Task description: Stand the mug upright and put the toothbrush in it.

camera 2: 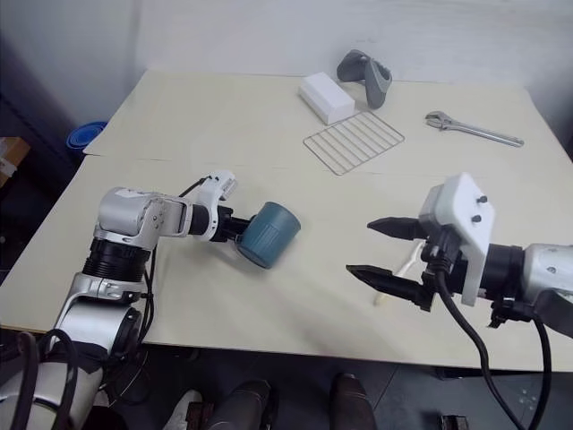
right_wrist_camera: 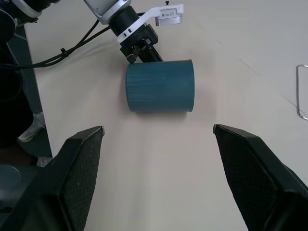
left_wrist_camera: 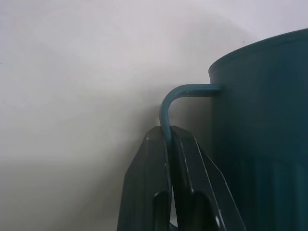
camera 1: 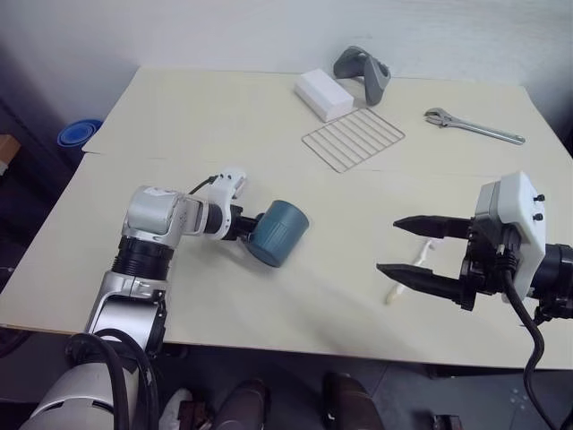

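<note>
The dark teal mug (camera 1: 279,233) lies on its side on the table, left of centre. My left gripper (camera 1: 248,225) is shut on the mug's thin handle (left_wrist_camera: 185,91), and the two black fingers (left_wrist_camera: 149,168) pinch it from both sides. The right wrist view shows the mug (right_wrist_camera: 160,85) with the left gripper (right_wrist_camera: 144,52) at its side. The white toothbrush (camera 1: 423,253) lies flat on the table at the right, partly hidden behind my right gripper (camera 1: 387,245). That gripper hovers open above it, with nothing between its fingers.
At the back of the table (camera 1: 224,125) are a white box (camera 1: 324,94), a grey handle-shaped object (camera 1: 363,72), a wire rack (camera 1: 353,139) and a metal wrench (camera 1: 474,125). A blue bowl (camera 1: 79,133) sits off the table at the left.
</note>
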